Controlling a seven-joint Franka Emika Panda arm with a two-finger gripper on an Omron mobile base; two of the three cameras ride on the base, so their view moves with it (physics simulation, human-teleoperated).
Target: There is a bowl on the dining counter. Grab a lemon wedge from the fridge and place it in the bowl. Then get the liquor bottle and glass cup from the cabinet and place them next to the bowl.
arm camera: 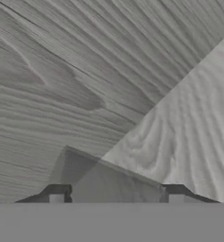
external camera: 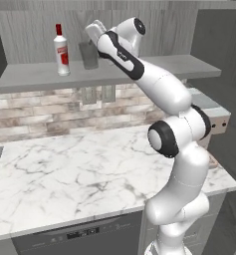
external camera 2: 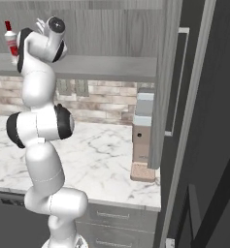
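My gripper (arm camera: pixel 114 191) is up at the cabinet (external camera: pixel 35 30) shelf, fingers spread either side of the glass cup (external camera: pixel 89 55) — whether they press it, I cannot tell. The liquor bottle (external camera: pixel 61 50) stands upright on the shelf, just left of the cup.

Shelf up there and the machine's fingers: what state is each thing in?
liquor bottle: upright on the cabinet shelf, cap on.
glass cup: upright on the shelf, between the fingers.
cabinet: open, shelf exposed.
gripper: jaws either side of the cup; grip cannot be told.
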